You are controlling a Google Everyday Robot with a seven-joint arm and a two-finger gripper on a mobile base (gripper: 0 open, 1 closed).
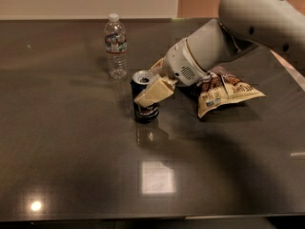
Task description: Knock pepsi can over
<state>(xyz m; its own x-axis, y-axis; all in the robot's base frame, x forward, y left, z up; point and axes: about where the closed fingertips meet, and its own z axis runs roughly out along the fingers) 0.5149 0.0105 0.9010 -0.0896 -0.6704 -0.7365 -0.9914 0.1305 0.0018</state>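
Observation:
The pepsi can (pixel 144 109) is a small dark-blue can with a silver top, standing upright near the middle of the dark table (pixel 71 166). My gripper (pixel 151 86) reaches in from the right on a white arm. One cream finger (pixel 153 91) lies across the front of the can's upper half, and the other shows behind the can's top right.
A clear plastic water bottle (pixel 116 46) with a white cap stands behind and left of the can. A crumpled snack bag (pixel 224 90) lies to the right under the arm. The table's right edge runs past the bag.

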